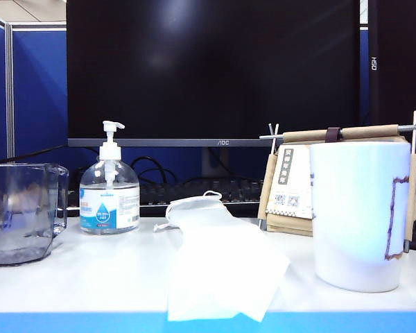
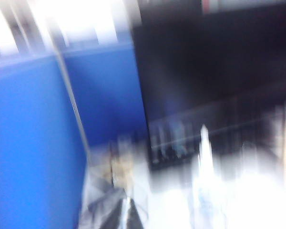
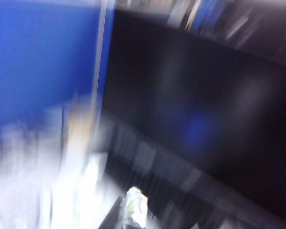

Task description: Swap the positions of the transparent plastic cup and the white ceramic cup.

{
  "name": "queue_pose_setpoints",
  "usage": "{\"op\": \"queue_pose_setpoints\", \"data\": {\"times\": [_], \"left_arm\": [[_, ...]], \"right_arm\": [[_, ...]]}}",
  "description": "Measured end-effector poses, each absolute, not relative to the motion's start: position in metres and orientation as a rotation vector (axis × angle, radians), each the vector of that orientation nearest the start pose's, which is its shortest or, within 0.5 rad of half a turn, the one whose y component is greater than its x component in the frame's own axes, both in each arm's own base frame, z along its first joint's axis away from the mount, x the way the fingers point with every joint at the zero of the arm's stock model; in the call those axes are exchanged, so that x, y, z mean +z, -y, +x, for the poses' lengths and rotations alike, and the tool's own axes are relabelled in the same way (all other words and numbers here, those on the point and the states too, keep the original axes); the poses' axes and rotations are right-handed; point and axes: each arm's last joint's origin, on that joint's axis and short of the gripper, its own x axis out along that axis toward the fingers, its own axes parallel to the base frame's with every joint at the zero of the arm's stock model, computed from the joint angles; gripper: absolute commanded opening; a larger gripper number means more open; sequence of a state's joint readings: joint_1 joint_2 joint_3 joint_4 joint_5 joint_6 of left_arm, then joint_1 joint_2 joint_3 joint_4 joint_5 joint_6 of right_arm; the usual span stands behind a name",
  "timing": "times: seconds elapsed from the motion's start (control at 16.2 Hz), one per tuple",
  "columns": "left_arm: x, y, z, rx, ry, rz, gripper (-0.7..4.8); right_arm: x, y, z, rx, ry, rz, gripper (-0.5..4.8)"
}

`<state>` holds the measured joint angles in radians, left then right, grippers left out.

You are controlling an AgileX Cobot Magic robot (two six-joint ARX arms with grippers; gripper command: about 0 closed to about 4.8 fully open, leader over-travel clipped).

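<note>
Transparent plastic cup [image 1: 22,211] stands at the left edge of the table [image 1: 111,267] and the white ceramic cup [image 1: 359,215] at the right edge, well apart, with a white cloth [image 1: 218,267] and a pump bottle [image 1: 109,191] between them. It seems no cup is gripped now, and whether the swap is done cannot be judged. Neither gripper shows in the exterior view, and both wrist views are smeared. Both left and right grippers are pressed together and appear to hold nothing. If cups must still move, jaws must spread first.

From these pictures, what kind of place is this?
Probably an office desk: a large dark monitor, a keyboard under it and blue partition walls behind. A pump bottle stands on the white desk.
</note>
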<state>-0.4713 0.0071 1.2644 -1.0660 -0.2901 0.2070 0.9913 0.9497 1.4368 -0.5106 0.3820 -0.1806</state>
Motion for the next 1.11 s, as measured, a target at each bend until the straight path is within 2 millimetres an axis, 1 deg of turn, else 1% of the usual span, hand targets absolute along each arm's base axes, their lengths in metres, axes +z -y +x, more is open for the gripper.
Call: {"op": "queue_pose_setpoints", "data": {"times": [0.06, 0.12, 0.19, 0.25, 0.31, 0.37, 0.43, 0.5, 0.56, 0.68, 0.74, 0.87, 0.93, 0.99, 1.05, 1.11], "left_arm": [[0.385, -0.072, -0.123, -0.153, 0.284, 0.097, -0.06], [0.392, -0.079, -0.137, -0.141, 0.357, 0.068, -0.06], [0.394, -0.082, -0.144, -0.129, 0.377, 0.059, -0.06], [0.387, -0.082, -0.141, -0.118, 0.306, 0.08, -0.06], [0.376, -0.078, -0.133, -0.106, 0.182, 0.112, -0.06], [0.367, -0.076, -0.126, -0.098, 0.101, 0.122, -0.06], [0.363, -0.073, -0.12, -0.101, 0.054, 0.125, -0.06], [0.359, -0.066, -0.108, -0.127, 0.028, 0.133, -0.06], [0.352, -0.057, -0.092, -0.159, -0.011, 0.154, -0.06], [0.34, -0.04, -0.058, -0.289, -0.031, 0.164, -0.06], [0.323, -0.018, -0.023, -0.359, -0.034, 0.129, -0.06], [0.299, 0.001, 0.006, -0.432, -0.06, 0.064, -0.06], [0.288, 0.009, 0.018, -0.471, -0.066, 0.018, -0.06], [0.273, 0.02, 0.035, -0.524, -0.029, -0.085, -0.06], [0.264, 0.025, 0.044, -0.536, -0.013, -0.133, -0.06], [0.252, 0.03, 0.052, -0.54, -0.005, -0.164, -0.06]], "right_arm": [[0.497, -0.087, 0.064, 0.574, 0.125, -0.108, -0.07], [0.503, -0.047, 0.04, 0.495, 0.169, -0.025, -0.07], [0.496, -0.024, 0.031, 0.437, 0.123, -0.018, -0.07], [0.48, -0.014, 0.028, 0.386, 0.019, -0.052, -0.07], [0.459, -0.009, 0.027, 0.342, -0.112, -0.099, -0.07], [0.442, -0.007, 0.026, 0.313, -0.219, -0.143, -0.07], [0.423, -0.01, 0.027, 0.284, -0.3, -0.205, -0.07], [0.403, -0.02, 0.031, 0.263, -0.351, -0.282, -0.07], [0.391, -0.03, 0.033, 0.259, -0.37, -0.317, -0.07], [0.375, -0.047, 0.038, 0.271, -0.359, -0.357, -0.06], [0.365, -0.061, 0.042, 0.297, -0.335, -0.377, -0.06], [0.359, -0.069, 0.044, 0.329, -0.328, -0.362, -0.06], [0.355, -0.073, 0.045, 0.367, -0.336, -0.355, -0.06], [0.351, -0.08, 0.045, 0.471, -0.344, -0.363, -0.06], [0.35, -0.084, 0.045, 0.532, -0.343, -0.365, -0.06], [0.347, -0.09, 0.044, 0.638, -0.346, -0.361, -0.06]]}}
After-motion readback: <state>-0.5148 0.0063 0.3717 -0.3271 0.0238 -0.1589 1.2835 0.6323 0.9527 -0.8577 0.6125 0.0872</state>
